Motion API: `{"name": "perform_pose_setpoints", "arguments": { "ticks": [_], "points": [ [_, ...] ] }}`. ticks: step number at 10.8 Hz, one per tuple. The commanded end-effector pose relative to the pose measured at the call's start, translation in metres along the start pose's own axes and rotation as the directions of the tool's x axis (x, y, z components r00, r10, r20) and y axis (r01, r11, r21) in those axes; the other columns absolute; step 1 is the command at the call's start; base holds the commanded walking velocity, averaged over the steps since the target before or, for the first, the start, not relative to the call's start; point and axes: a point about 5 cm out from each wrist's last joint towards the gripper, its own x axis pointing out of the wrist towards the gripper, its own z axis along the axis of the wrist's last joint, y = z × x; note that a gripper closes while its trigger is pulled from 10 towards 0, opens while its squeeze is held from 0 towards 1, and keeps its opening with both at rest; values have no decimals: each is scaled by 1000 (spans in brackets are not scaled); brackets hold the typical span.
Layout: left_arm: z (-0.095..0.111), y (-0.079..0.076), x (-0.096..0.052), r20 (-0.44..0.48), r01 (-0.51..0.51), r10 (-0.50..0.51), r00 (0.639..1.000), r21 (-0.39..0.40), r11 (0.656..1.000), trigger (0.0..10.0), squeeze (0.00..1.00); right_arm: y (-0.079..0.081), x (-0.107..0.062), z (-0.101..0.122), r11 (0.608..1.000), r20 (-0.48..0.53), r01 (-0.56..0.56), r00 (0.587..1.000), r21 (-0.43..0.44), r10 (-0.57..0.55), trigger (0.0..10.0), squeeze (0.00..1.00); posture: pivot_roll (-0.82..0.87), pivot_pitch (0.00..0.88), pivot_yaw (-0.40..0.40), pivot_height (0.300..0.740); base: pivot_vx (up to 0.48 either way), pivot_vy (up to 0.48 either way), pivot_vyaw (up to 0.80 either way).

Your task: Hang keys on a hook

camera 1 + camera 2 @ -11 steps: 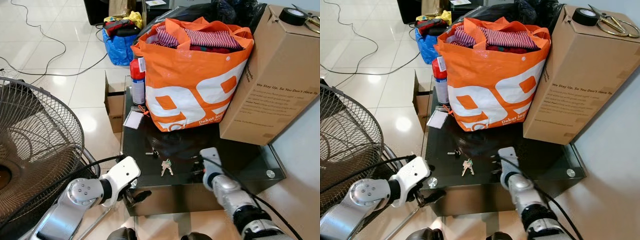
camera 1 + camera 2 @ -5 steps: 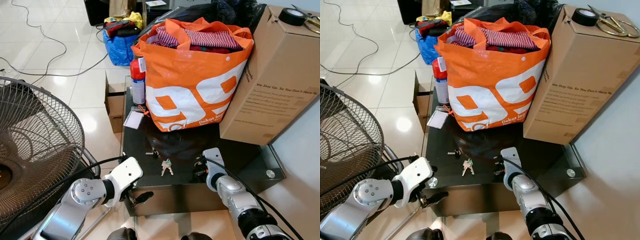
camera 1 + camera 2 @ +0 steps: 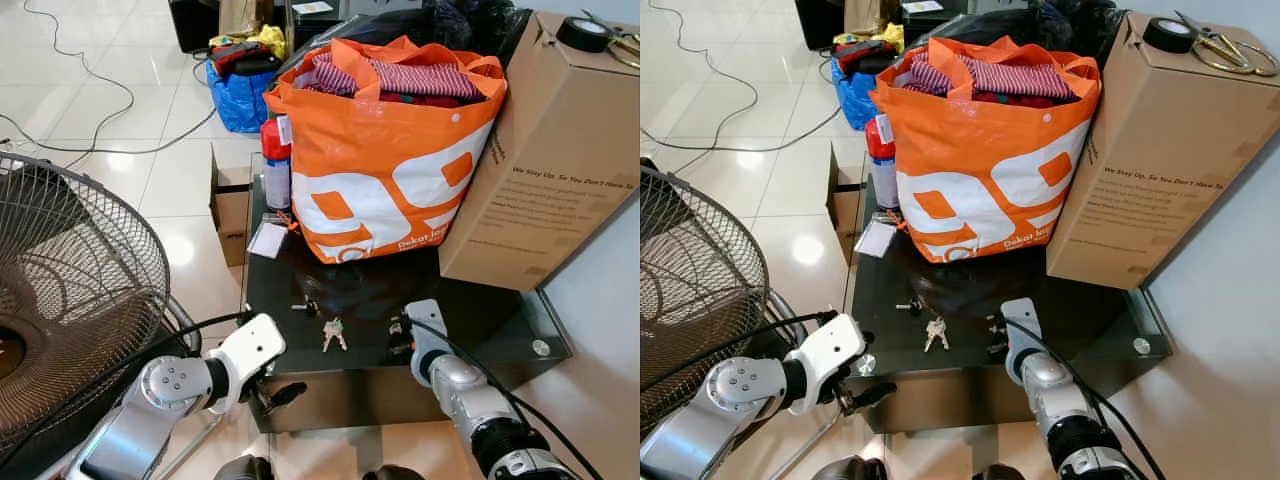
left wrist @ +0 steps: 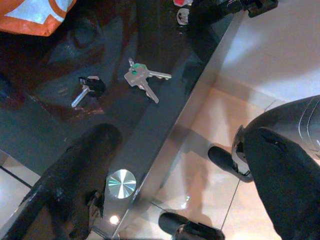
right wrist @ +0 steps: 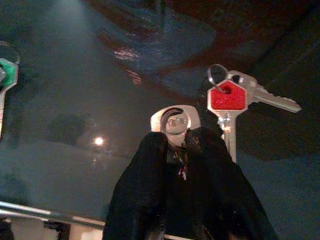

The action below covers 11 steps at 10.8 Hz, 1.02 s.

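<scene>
We see our right arm reaching forward over the near edge of the black glass tabletop (image 3: 480, 320), its right hand (image 5: 176, 142) low on the glass with the fingers (image 5: 145, 170) drawn together on a silver key (image 5: 175, 121). A red-headed key (image 5: 229, 97) lies just beside it. The green-tagged keys (image 3: 333, 334) lie apart to the left, near a black-headed key (image 4: 89, 88). Our left arm is held above the tabletop's near left corner; the left hand (image 3: 272, 394) stands spread and holds nothing.

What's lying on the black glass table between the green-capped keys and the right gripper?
Nothing: bare dark glass separates the green-capped keys from the right gripper, seen in the left eye view.
</scene>
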Motion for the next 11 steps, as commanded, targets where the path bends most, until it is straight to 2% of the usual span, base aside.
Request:
{"name": "perform_pose_setpoints", "arguments": {
  "ticks": [1, 5, 6, 7, 8, 9, 11],
  "points": [
    [2, 0, -1, 3, 5, -5, 1000, 18, 1000, 10000, 227, -2, 1, 2, 1000, -1, 23, 1000, 1, -23, 10000, 0, -75, 64, 0, 740, 0, 0, 0],
    [2, 0, -3, -3, 10, -10, 1000, 21, 1000, 10000, 224, 2, 3, 6, 999, 26, 33, 999, 38, -34, 10000, 0, -70, 76, 8, 740, 0, 0, 0],
    [3, 0, -3, -2, 12, -12, 1000, 20, 1000, 10000, 224, 3, 3, 7, 998, 45, 17, 999, 64, -20, 10000, 980, -70, 79, 8, 740, 0, 0, 0],
    [2, 0, -3, -2, 12, -12, 1000, 20, 1000, 10000, 227, 3, 3, 8, 998, 48, 21, 999, 62, -24, 10000, 1000, -72, 81, 7, 740, 0, 0, 0],
    [3, 0, -3, -2, 13, -13, 1000, 20, 1000, 10000, 227, 2, 3, 8, 998, 53, 28, 998, 61, -31, 10000, 780, -70, 85, 4, 740, 0, 0, 0],
    [4, -1, -2, -1, 12, -12, 1000, 20, 1000, 10000, 224, 1, 3, 9, 998, 51, 37, 998, 56, -40, 10000, 0, -67, 90, 1, 740, 0, 0, 0],
    [3, -2, -4, -3, 12, -12, 1000, 16, 1000, 10000, 227, 1, 4, 7, 996, 36, 67, 997, 57, -69, 10000, 0, -64, 94, -1, 740, 0, 0, 0]
  ]
}}
